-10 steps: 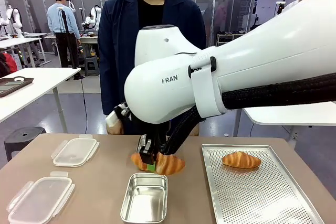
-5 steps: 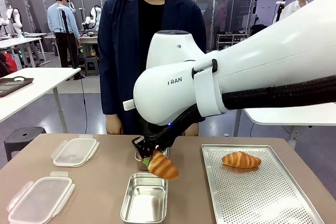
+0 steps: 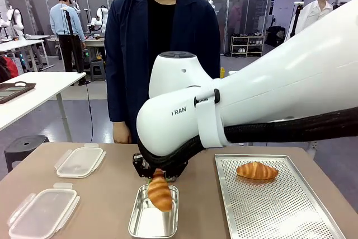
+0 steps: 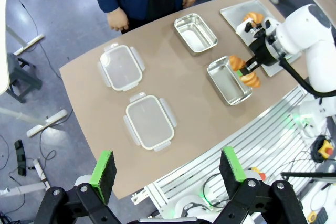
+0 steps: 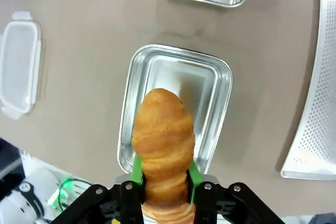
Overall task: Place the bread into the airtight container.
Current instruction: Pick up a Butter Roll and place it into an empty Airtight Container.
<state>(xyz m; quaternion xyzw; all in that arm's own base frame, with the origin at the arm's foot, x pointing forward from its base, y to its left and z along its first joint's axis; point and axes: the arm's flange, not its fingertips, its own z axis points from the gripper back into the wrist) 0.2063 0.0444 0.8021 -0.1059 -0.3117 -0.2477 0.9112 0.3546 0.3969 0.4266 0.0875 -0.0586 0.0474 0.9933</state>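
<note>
Bread (image 5: 164, 129) in right claw (image 5: 165, 174), middle held between pads (image 5: 137, 167), above container (image 5: 178, 50)

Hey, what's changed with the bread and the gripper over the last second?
The right gripper carried its croissant from behind the container to over it, turning it from lying sideways to lying lengthwise. Nothing was let go: the grip stays shut. The other croissant, the tray, both lids and the container have not moved.
</note>
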